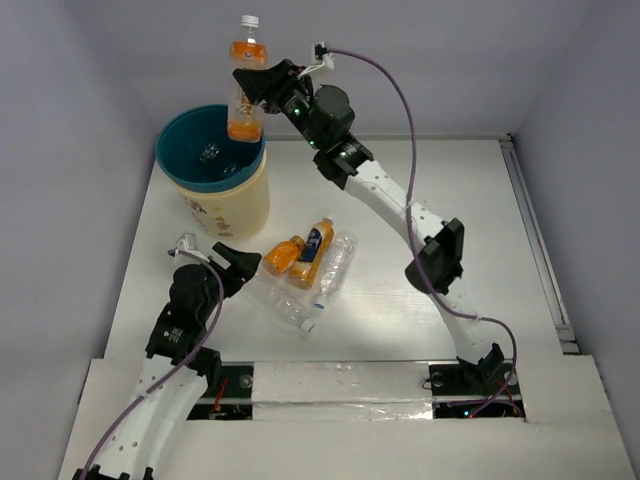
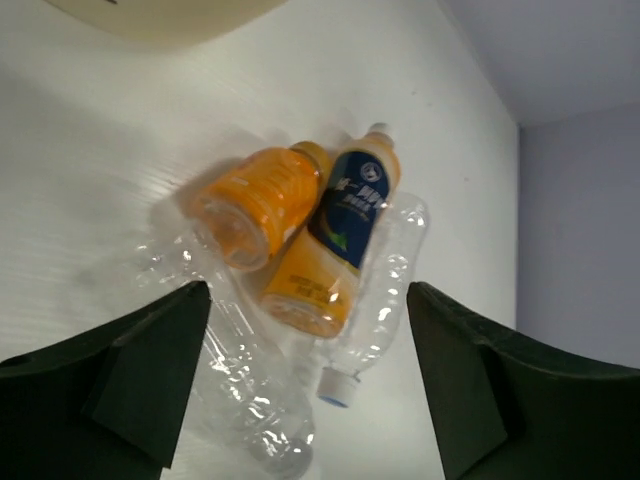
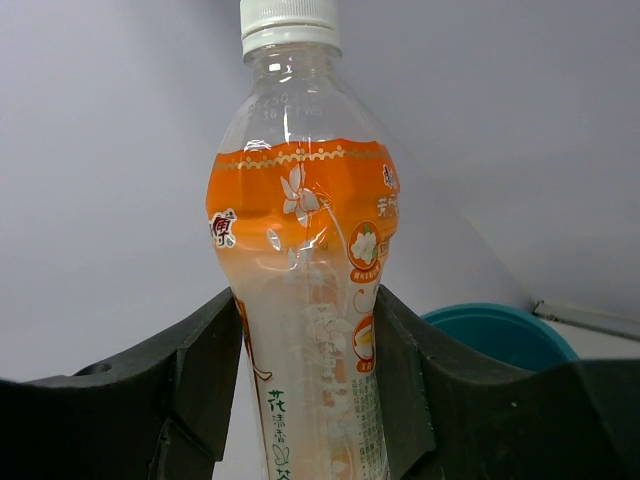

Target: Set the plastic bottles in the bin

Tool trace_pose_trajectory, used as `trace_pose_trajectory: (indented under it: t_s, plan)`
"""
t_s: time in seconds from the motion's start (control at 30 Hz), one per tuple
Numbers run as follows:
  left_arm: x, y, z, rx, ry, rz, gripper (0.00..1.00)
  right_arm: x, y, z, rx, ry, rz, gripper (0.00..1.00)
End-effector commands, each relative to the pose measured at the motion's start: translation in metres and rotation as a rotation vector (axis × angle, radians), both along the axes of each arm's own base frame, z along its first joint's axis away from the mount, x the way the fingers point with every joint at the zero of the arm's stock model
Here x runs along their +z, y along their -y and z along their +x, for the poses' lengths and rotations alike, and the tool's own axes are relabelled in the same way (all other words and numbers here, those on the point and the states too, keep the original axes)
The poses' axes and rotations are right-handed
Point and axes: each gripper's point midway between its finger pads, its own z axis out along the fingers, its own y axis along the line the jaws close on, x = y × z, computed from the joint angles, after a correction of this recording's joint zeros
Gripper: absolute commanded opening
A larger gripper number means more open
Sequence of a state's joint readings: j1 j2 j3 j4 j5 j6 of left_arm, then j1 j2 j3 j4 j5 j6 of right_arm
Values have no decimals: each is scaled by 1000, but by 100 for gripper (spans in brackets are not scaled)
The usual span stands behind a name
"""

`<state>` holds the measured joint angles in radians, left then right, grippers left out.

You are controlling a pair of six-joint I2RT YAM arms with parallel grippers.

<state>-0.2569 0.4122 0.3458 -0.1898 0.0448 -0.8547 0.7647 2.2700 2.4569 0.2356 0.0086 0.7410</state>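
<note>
An orange-labelled plastic bottle (image 1: pixel 246 90) (image 3: pixel 300 230) with a white cap hangs upright over the right rim of the bin (image 1: pixel 240 205) (image 3: pixel 500 330). My right gripper (image 1: pixel 262 85) (image 3: pixel 305 330) is shut on its middle. Near the table's middle lie an orange bottle (image 1: pixel 283 254) (image 2: pixel 255 205), a blue-labelled orange one (image 1: pixel 313 252) (image 2: pixel 335 235), a clear one (image 1: pixel 338 265) (image 2: pixel 380 300) and a crushed clear one (image 1: pixel 285 305) (image 2: pixel 245 390). My left gripper (image 1: pixel 235 262) (image 2: pixel 308 295) hovers open just left of this heap, holding nothing. Something clear (image 1: pixel 212 152) lies inside the bin.
The bin stands at the far left of the white table (image 1: pixel 450 190), close to the left wall. A raised edge strip (image 1: pixel 535 240) runs along the table's right side. The right arm's forearm (image 1: pixel 400 205) stretches diagonally above the table.
</note>
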Motion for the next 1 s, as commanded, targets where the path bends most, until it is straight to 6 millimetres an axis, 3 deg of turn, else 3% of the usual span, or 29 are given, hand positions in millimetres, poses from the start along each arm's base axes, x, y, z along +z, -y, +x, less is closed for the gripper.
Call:
trace_pose_trajectory:
  t_s: [0.0,0.1,0.3,0.43,0.47,0.5,0.53,0.7,0.73,0.77,0.83,0.87,0.93,0.97]
  plan:
    - [15,10,-3,-30,40,-77,78,27,-8,-7,-55,34,101,49]
    - [9,13,-7,-41,19,-62,89,14,-12,2,-105,13,125,53]
    - [-27,31,-14,-77,-101,-6,92,-30,-36,11,-123,2,17,72]
    - [-43,33,-20,-46,-153,70,93,-40,-45,2,-133,27,-80,88]
    - [-44,33,-21,-44,-157,73,94,-38,-43,0,-133,31,-90,91]
    - [-46,35,-22,-43,-163,68,96,-15,-32,-9,-142,62,-75,92]
    - [-48,33,-21,-29,-166,74,97,-28,-33,-8,-144,51,-109,93]
    - [-58,34,-17,-9,-186,81,99,-9,-12,-26,-157,90,-169,98]
    - [-64,34,-17,-7,-205,89,99,16,4,-41,-155,110,-142,98]
    - [-67,36,-17,-11,-210,95,99,-15,2,-40,-146,69,-199,93]
    - [-74,36,-14,0,-226,107,99,-17,17,-53,-140,69,-184,80]
    - [-76,36,-12,6,-228,111,99,-26,34,-68,-138,64,-178,61]
    - [-77,36,-10,17,-221,114,99,-39,51,-82,-135,53,-186,48]
    - [-76,37,-8,20,-216,114,99,-26,68,-98,-134,69,-164,40]
